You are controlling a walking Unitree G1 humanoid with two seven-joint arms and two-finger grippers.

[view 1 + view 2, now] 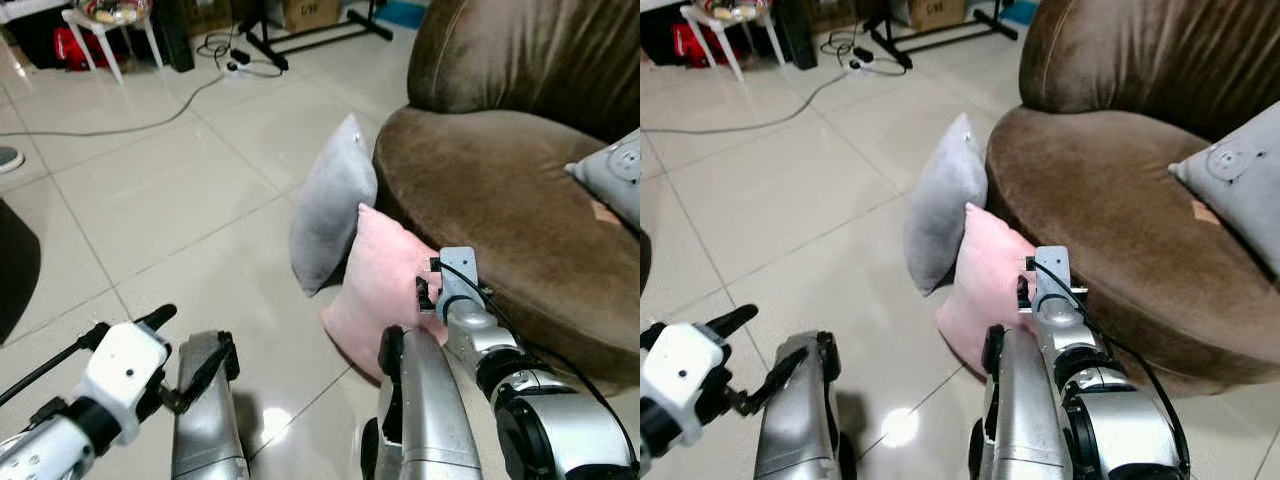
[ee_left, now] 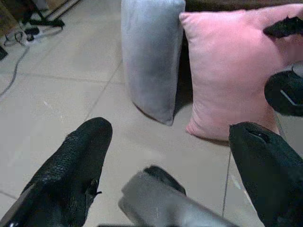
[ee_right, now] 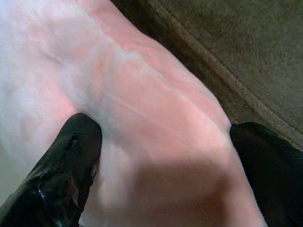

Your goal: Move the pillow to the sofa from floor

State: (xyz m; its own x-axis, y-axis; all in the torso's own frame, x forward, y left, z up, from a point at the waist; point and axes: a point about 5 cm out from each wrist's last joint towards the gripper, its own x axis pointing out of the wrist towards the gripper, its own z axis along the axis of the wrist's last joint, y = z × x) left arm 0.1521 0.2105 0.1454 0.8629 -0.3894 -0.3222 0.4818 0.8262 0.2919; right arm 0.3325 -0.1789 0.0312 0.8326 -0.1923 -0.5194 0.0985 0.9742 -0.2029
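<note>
right gripper spread wide around the soft pink square pillow, which leans on the brown velvet sofa's front edge; left gripper open, empty.

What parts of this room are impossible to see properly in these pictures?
- Right gripper: hidden behind its own wrist in the eye views.
- Pink pillow: lower corner covered by the right arm.
- Grey pillow: partly behind the pink one.
- Sofa: cut off by the frame edge.
</note>
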